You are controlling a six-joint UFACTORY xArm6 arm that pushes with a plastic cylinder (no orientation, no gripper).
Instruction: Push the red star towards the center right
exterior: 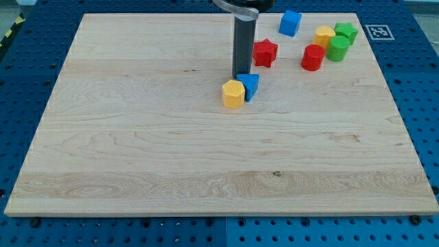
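The red star (265,52) lies on the wooden board (137,137) in the upper middle of the view. My tip (241,75) comes down just left of and slightly below the star, with a small gap to it. Right below my tip sit a blue block (250,86) and a yellow hexagonal block (233,94), touching each other. My tip stands at the blue block's upper edge.
A blue cube (290,22) lies near the view's top. A red cylinder (313,57), a yellow block (324,36), a green cylinder (337,49) and a green star (346,31) cluster at the upper right, right of the red star.
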